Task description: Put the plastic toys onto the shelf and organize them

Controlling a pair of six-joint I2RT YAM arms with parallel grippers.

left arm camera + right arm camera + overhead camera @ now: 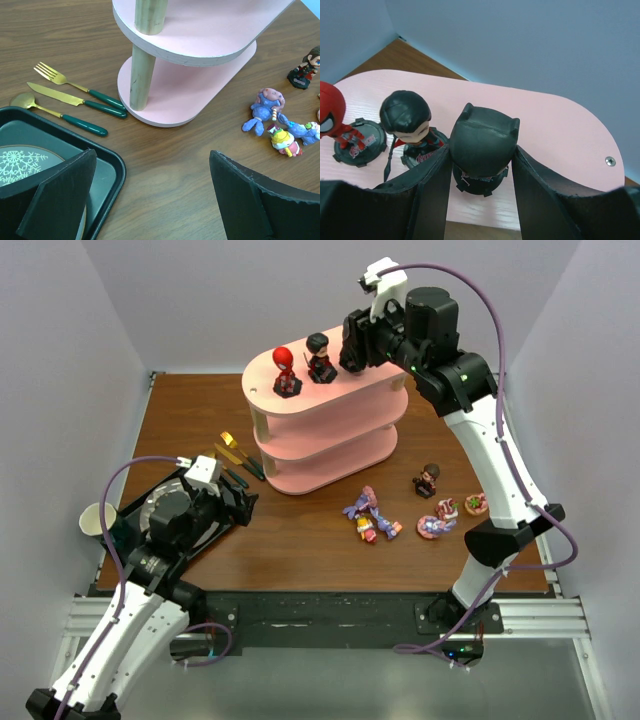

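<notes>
**A:** Start at the left. How much room is there?

**B:** A pale cup (92, 519) sits at the table's left edge, beside the black tray (112, 165). The tray has a rounded, raised rim and holds a plate (20, 160) with a snowflake pattern. The left gripper (152, 155) hangs over the tray's near corner with its jaws spread wide and nothing between them. Bare brown wood grain lies ahead of it.

**A:** And beyond the tray?

**B:** A fork (75, 85), knife (75, 100) and spoon (60, 117) lie side by side, gold metal with dark green handles. The handle ends come close to the shelf's bottom board.

**A:** The shelf itself?

**B:** The shelf (330, 455) is pale pink, three oval boards on round wooden posts. On the top board stand a red figure (286, 370) and a black-haired figure (320, 357), each glossy plastic on a round black base.

**A:** The right arm?

**B:** The right gripper (481, 155) is clamped on a black eared figure (482, 132) over the top board, just beside the black-haired one. I cannot tell whether its base touches the board. Pink surface lies open to its right.

**A:** On the table?

**B:** Right of the shelf are a brown-haired figure (428, 480) and a loose scatter of pony-like toys (370, 515), well apart from the table's edge.
</notes>
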